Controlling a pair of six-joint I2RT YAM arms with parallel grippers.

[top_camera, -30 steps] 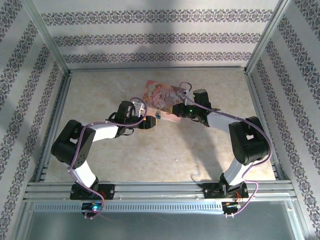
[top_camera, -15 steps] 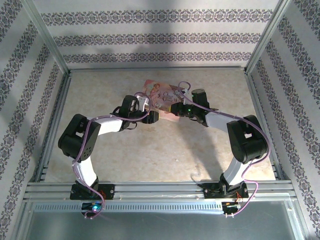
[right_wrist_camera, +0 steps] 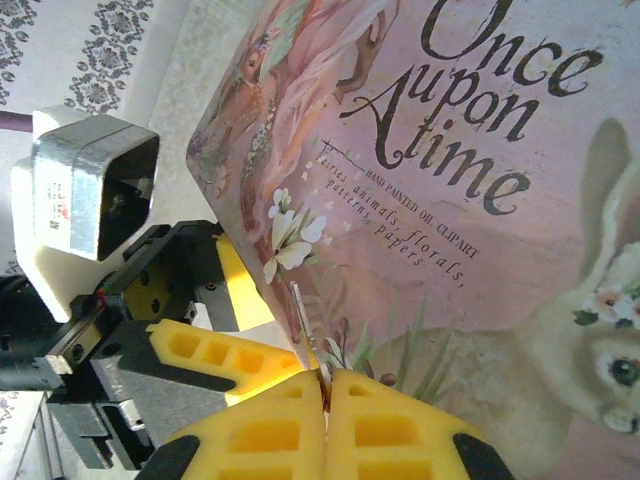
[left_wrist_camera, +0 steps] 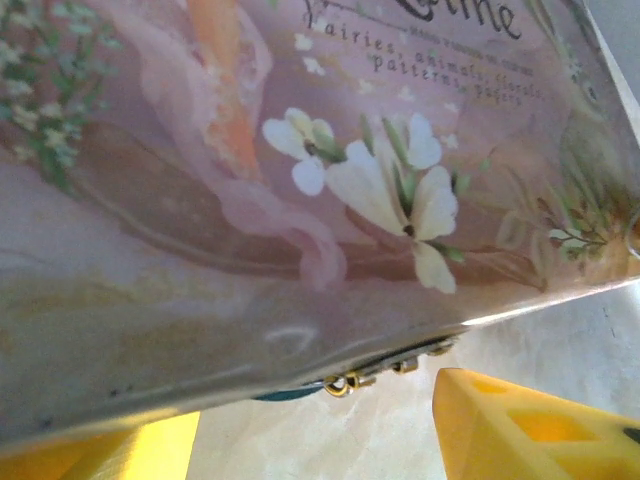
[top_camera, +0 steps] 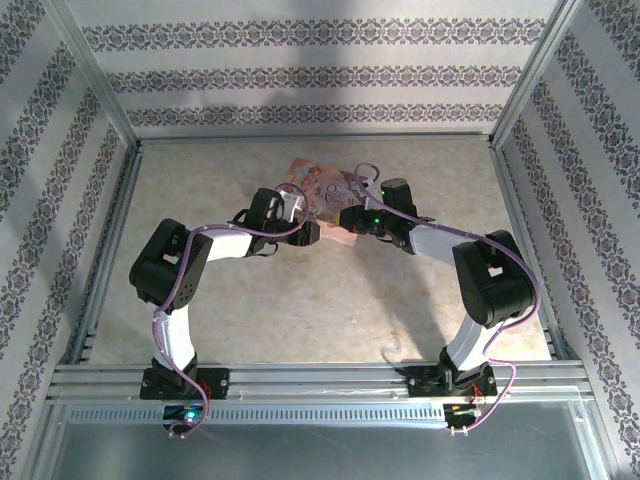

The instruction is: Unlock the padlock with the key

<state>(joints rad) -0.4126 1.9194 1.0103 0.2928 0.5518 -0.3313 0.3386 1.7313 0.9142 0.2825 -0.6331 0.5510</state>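
Note:
The pink picture-printed tin [top_camera: 322, 190] lies at mid-table, and both grippers meet at its near edge. My left gripper [top_camera: 307, 232] is open. In the left wrist view its yellow fingers [left_wrist_camera: 520, 425] stand apart below the tin's tilted edge [left_wrist_camera: 300, 250]. Under that edge hang small brass rings [left_wrist_camera: 345, 384] and a teal sliver [left_wrist_camera: 285, 396] that looks like the padlock's blue part; the rest of the padlock is hidden. My right gripper [right_wrist_camera: 325, 378] is shut on the key [right_wrist_camera: 305, 325], whose thin silver blade points up against the tin's face [right_wrist_camera: 480, 200].
Metal rails [top_camera: 320, 380] run along the near edge and patterned walls [top_camera: 320, 75] enclose the other sides. The left arm's fingers [right_wrist_camera: 215, 360] and wrist camera housing [right_wrist_camera: 85, 190] sit close beside my right gripper. Bare tabletop [top_camera: 320, 300] lies between the arms.
My left arm has pushed forward to the tin's near edge, covering the small blue lock from above, and its jaws have narrowed a little. The right gripper holds its place.

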